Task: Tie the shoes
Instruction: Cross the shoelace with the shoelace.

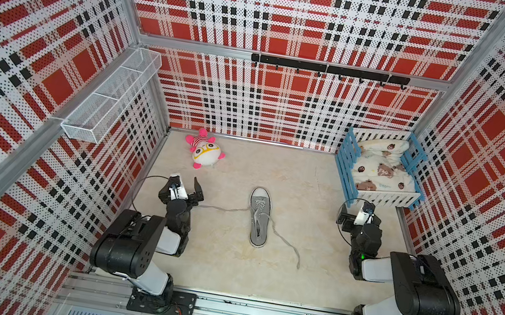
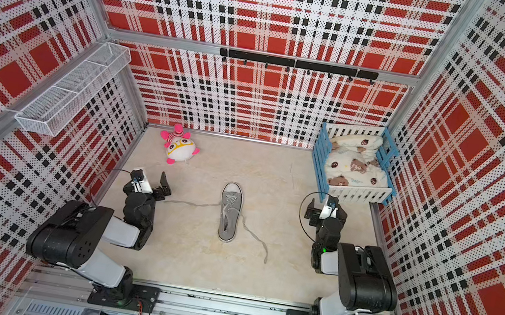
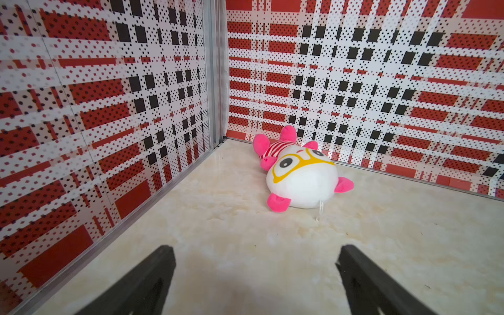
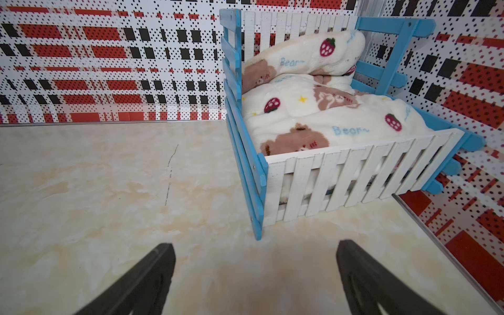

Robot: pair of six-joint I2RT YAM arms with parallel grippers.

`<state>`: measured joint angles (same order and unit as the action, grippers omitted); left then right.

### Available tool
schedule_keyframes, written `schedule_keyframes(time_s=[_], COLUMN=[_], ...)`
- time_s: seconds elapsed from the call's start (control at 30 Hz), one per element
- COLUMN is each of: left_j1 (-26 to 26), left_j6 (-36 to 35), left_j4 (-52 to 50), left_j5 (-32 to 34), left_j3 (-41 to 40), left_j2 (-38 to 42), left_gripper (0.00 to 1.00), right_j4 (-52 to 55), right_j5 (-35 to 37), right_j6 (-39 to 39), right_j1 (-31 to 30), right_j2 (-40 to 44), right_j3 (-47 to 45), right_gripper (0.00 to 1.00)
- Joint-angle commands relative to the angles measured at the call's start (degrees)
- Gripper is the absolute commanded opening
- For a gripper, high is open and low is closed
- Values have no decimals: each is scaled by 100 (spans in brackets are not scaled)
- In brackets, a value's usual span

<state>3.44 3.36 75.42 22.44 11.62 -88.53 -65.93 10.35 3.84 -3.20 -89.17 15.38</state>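
Lying front-to-back, sneaker [image 1: 258, 216] toe toward back wall [image 1: 270, 106]; left pincer [image 3: 256, 249], right pincer [image 4: 256, 246] spread, empty.

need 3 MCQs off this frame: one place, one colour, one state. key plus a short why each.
1. The toe of the sneaker points toward: A) the left arm B) the back wall C) the front rail.
2. The long side rails of the doll bed are: A) blue B) green C) black.
3. The laces are: A) tied in a bow B) gripped by both end effectors C) loose, trailing on the table.
Key: 1 B, white toe cap lies at the far end. 2 A, blue slats flank the white ends. 3 C, one lace runs off each side; left end effector and right end effector are open, empty.
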Motion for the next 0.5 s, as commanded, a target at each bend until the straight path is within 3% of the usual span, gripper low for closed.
schedule_keyframes(time_s=[0.0,0.47], left_j1=[-44,-45], left_j6=[-46,-46], left_j4=[131,131], left_j5=[-55,-55], left_j3=[77,77], left_j2=[-45,-49], left_gripper=[99,99], right_j4=[-130,-87], right_j5=[-15,-68], right_j6=[-75,-61], right_j1=[29,38], right_j2=[-86,-83], right_j3=[71,98], right_gripper=[100,100])
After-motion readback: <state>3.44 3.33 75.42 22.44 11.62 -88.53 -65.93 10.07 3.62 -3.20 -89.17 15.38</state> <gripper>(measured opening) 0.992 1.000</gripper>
